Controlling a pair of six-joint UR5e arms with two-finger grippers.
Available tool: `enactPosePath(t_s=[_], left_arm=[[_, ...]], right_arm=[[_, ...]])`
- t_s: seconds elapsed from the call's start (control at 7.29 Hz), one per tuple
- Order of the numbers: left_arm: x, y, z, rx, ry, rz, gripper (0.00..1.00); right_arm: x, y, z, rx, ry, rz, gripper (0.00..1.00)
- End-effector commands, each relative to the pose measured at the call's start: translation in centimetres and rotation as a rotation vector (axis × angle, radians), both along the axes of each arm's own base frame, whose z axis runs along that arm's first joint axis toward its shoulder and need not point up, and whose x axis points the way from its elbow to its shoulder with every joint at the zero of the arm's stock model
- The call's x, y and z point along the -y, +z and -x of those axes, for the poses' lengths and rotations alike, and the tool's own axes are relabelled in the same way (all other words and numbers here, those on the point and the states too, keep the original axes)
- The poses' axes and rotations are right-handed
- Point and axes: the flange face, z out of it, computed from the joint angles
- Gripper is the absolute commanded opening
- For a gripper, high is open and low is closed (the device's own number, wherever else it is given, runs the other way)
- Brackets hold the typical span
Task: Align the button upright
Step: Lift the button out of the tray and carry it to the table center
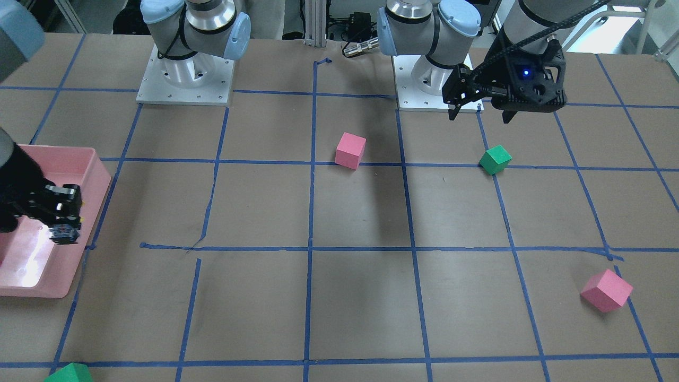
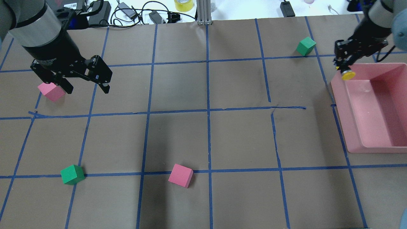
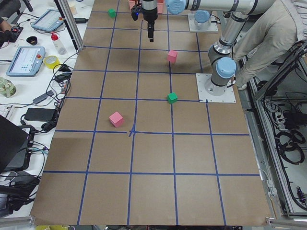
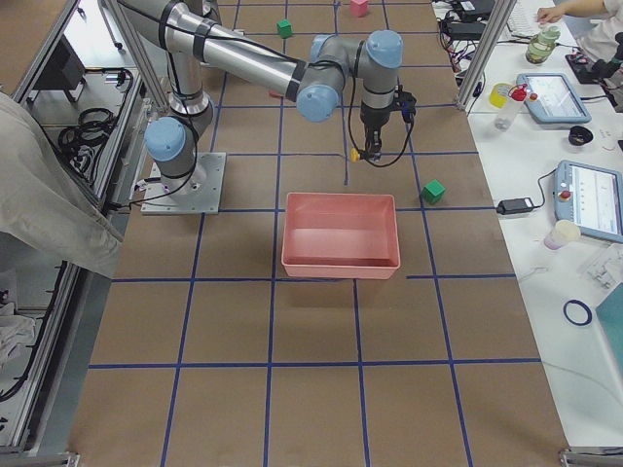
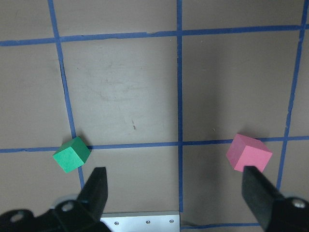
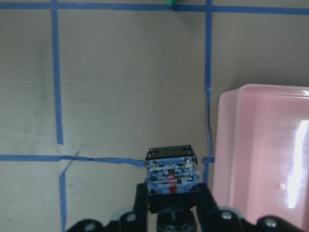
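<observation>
My right gripper is shut on the button, held in the air over the far corner of the pink bin. The yellow cap shows in the overhead view. In the right wrist view the grey-blue base faces the camera between the fingers, so the button lies sideways rather than upright. It also shows in the front view under the gripper. My left gripper is open and empty, high above the table next to a pink cube.
Foam cubes lie about: pink and green near the robot's side, green at the far right near the bin. The left wrist view shows a green cube and a pink cube below. Cables lie along the far edge.
</observation>
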Motion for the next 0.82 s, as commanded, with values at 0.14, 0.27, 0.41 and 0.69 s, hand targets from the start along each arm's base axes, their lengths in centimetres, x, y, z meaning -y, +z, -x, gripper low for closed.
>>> enactPosePath(t_s=[0.14, 0.27, 0.41, 0.69], left_arm=[[-0.2, -0.3, -0.4, 0.034, -0.039, -0.007, 1.00], [-0.2, -0.3, -0.4, 0.035, -0.039, -0.007, 1.00], [-0.2, -0.2, -0.4, 0.035, -0.039, -0.006, 1.00], [-0.2, -0.3, -0.4, 0.036, -0.039, -0.009, 1.00]], right_arm=[[-1.8, -2.1, -21.8, 0.046, -0.081, 0.039, 0.00], [-2.7, -5.0, -28.3, 0.066, -0.084, 0.053, 0.00], [-3.0, -8.3, -32.5, 0.077, -0.079, 0.063, 0.00], [-4.4, -11.8, -37.0, 0.136, -0.088, 0.014, 0.00]])
